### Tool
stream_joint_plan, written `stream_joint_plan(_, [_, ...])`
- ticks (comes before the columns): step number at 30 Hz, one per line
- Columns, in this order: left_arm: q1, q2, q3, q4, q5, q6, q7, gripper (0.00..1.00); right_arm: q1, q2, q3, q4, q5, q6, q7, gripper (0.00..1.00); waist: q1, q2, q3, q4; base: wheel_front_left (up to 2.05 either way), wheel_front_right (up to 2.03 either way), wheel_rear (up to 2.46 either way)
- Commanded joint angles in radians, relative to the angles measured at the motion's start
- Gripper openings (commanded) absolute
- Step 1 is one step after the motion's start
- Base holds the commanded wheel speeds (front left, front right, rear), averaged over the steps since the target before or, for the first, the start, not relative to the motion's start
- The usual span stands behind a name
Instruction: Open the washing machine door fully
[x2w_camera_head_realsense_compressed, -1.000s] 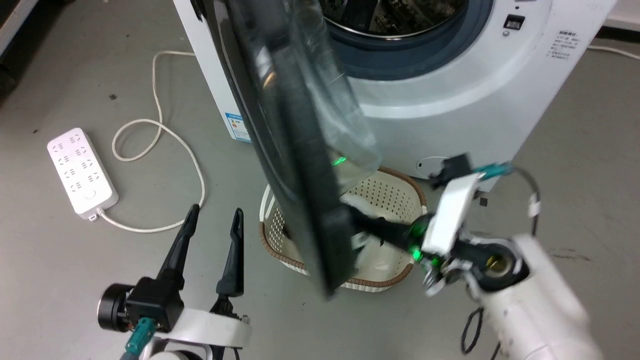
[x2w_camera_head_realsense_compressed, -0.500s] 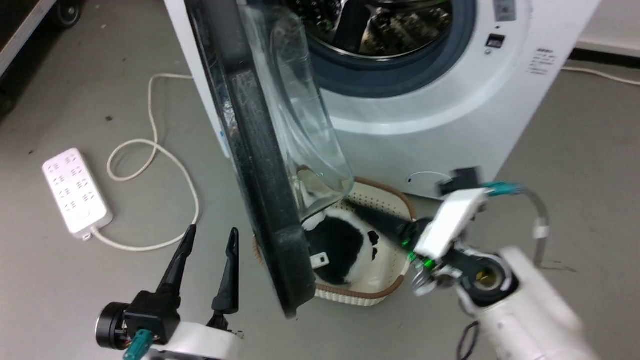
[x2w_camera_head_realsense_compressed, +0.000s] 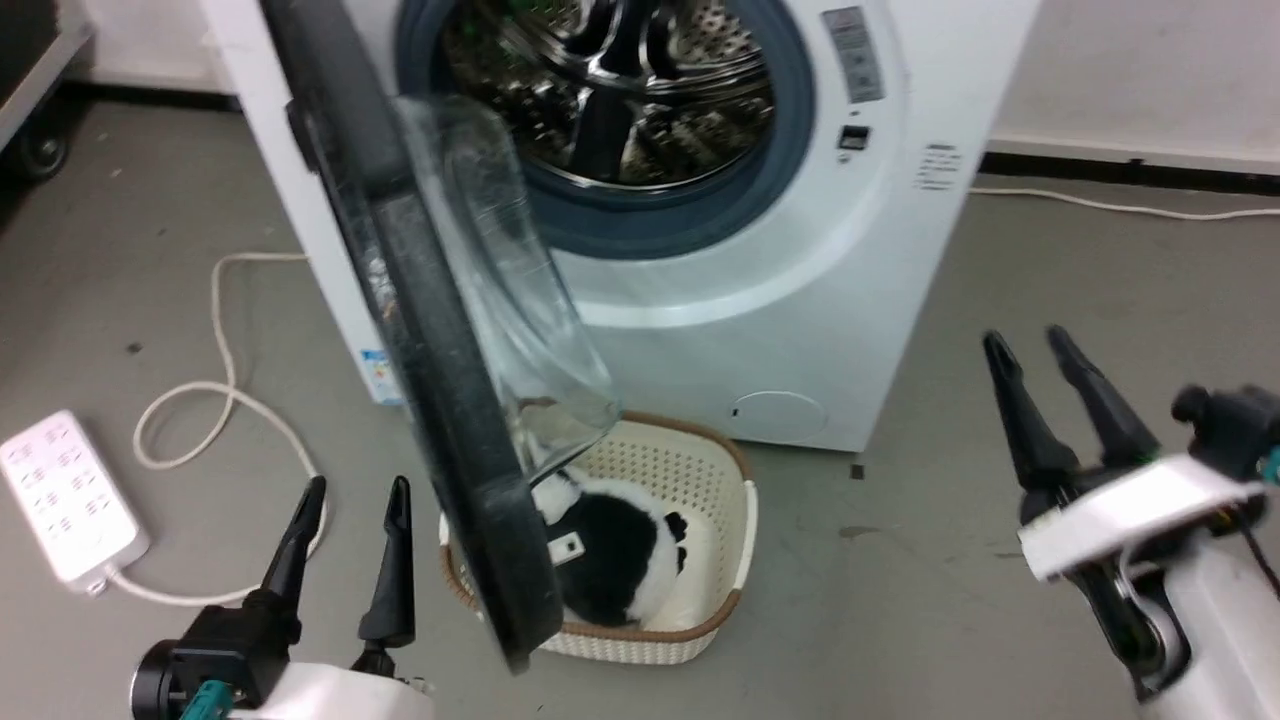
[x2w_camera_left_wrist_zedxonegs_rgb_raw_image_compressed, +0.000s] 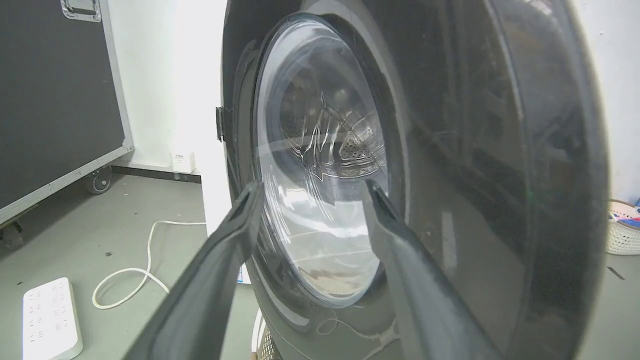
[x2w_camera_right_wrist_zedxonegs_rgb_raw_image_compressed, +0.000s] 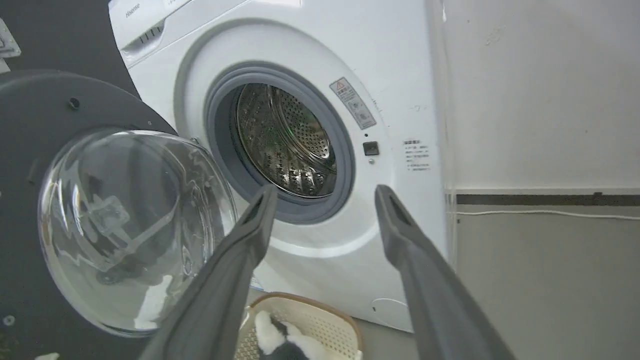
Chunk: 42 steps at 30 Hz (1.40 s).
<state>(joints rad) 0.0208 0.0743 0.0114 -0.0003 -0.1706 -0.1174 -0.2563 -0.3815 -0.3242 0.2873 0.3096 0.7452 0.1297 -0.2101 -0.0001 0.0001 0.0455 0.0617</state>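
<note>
One washing machine door (x2w_camera_head_realsense_compressed: 432, 400), one white machine (x2w_camera_head_realsense_compressed: 800, 330), one basket (x2w_camera_head_realsense_compressed: 738, 520), one power strip (x2w_camera_head_realsense_compressed: 60, 500) and two grippers. The door is glossy black, with a clear glass bowl bulging toward the drum (x2w_camera_head_realsense_compressed: 620, 90). It stands swung out, edge-on from the head view's upper left to lower centre, its lower rim overlapping the basket. The left gripper (x2w_camera_head_realsense_compressed: 358, 485), lower left near the door's outer face, and the right gripper (x2w_camera_head_realsense_compressed: 1022, 338), at right over bare floor (x2w_camera_head_realsense_compressed: 900, 600), both spread empty fingers.

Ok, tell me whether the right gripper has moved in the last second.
Yes. The right gripper was over the cream perforated laundry basket; now it is off to the basket's right, fingers open.
</note>
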Motion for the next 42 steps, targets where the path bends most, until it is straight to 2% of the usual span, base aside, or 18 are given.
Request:
stream_joint_plan(1, [0.016, 0.007, 0.005, -0.001, -0.009, -0.006, -0.006, 1.0, 0.052, -0.003, -0.036, -0.028, -0.133, 0.001, -0.025, 1.0, 0.0001, -0.0001, -0.02, -0.03, 0.0, 0.0, 0.0])
stream_joint_plan(3, [0.026, 0.011, 0.006, -0.004, -0.009, -0.007, -0.006, 1.0, 0.106, 0.021, -0.086, -0.07, -0.281, 0.001, -0.038, 1.0, 0.0001, -0.0001, -0.025, -0.045, 0.0, 0.0, 0.0])
stream_joint_plan(4, [0.026, 0.011, 0.006, -0.004, -0.009, -0.007, -0.006, 1.0, 0.106, 0.021, -0.086, -0.07, -0.281, 0.001, -0.038, 1.0, 0.0001, -0.0001, -0.025, -0.045, 0.0, 0.0, 0.0])
stream_joint_plan(5, [0.036, 0.011, 0.01, -0.005, -0.009, -0.008, -0.006, 1.0, 0.17, 0.075, -0.145, -0.12, -0.39, 0.001, -0.043, 1.0, 0.0001, -0.0001, -0.026, -0.058, 0.0, 0.0, 0.0])
stream_joint_plan(6, [0.036, 0.011, 0.01, -0.005, -0.009, -0.008, -0.006, 1.0, 0.17, 0.075, -0.145, -0.12, -0.39, 0.001, -0.043, 1.0, 0.0001, -0.0001, -0.026, -0.058, 0.0, 0.0, 0.0])
stream_joint_plan(7, [0.041, 0.01, 0.011, -0.005, -0.009, -0.009, -0.006, 1.0, 0.201, 0.108, -0.176, -0.143, -0.432, 0.001, -0.045, 1.0, 0.0001, -0.0001, -0.026, -0.063, 0.0, 0.0, 0.0])
stream_joint_plan(8, [0.05, 0.007, 0.012, -0.007, -0.008, -0.009, -0.006, 1.0, 0.26, 0.175, -0.233, -0.189, -0.501, 0.001, -0.047, 1.0, 0.0001, -0.0001, -0.026, -0.071, 0.0, 0.0, 0.0])
stream_joint_plan(9, [0.05, 0.007, 0.012, -0.007, -0.008, -0.009, -0.006, 1.0, 0.26, 0.175, -0.233, -0.189, -0.501, 0.001, -0.047, 1.0, 0.0001, -0.0001, -0.026, -0.071, 0.0, 0.0, 0.0])
stream_joint_plan(10, [0.058, 0.004, 0.014, -0.009, -0.005, -0.01, -0.006, 1.0, 0.315, 0.224, -0.282, -0.224, -0.558, 0.001, -0.047, 1.0, 0.0001, -0.0001, -0.027, -0.074, 0.0, 0.0, 0.0])
stream_joint_plan(17, [0.076, -0.004, 0.017, -0.008, 0.005, -0.01, -0.006, 1.0, 0.432, 0.271, -0.323, -0.294, -0.635, 0.001, -0.049, 1.0, 0.0001, -0.0001, -0.025, -0.076, 0.0, 0.0, 0.0])
stream_joint_plan(27, [0.07, -0.01, 0.022, 0.011, 0.026, -0.011, -0.006, 1.0, 0.475, 0.274, -0.314, -0.307, -0.587, 0.001, -0.051, 1.0, 0.0001, -0.0001, -0.01, -0.072, 0.0, 0.0, 0.0])
stream_joint_plan(28, [0.069, -0.01, 0.022, 0.011, 0.026, -0.011, -0.006, 0.97, 0.474, 0.274, -0.313, -0.307, -0.585, 0.001, -0.051, 1.0, 0.0001, -0.0001, -0.01, -0.072, 0.0, 0.0, 0.0])
stream_joint_plan(29, [0.068, -0.011, 0.023, 0.01, 0.026, -0.011, -0.006, 0.44, 0.473, 0.274, -0.312, -0.307, -0.583, 0.001, -0.051, 1.0, 0.0001, -0.0001, -0.009, -0.072, 0.0, 0.0, 0.0])
stream_joint_plan(30, [0.066, -0.011, 0.021, 0.009, 0.026, -0.012, -0.006, 0.0, 0.471, 0.274, -0.311, -0.307, -0.58, 0.001, -0.051, 1.0, 0.0001, -0.0001, -0.008, -0.072, 0.0, 0.0, 0.0])
stream_joint_plan(36, [0.062, -0.015, 0.037, -0.01, 0.042, -0.003, -0.006, 0.0, 0.458, 0.274, -0.308, -0.306, -0.552, 0.001, -0.052, 1.0, 0.0001, -0.0001, -0.002, -0.071, 0.0, 0.0, 0.0])
stream_joint_plan(42, [0.035, -0.019, 0.099, -0.102, 0.014, 0.009, -0.006, 0.0, 0.455, 0.274, -0.31, -0.312, -0.552, 0.001, -0.052, 1.0, 0.0001, -0.0001, 0.001, -0.067, 0.0, 0.0, 0.0])
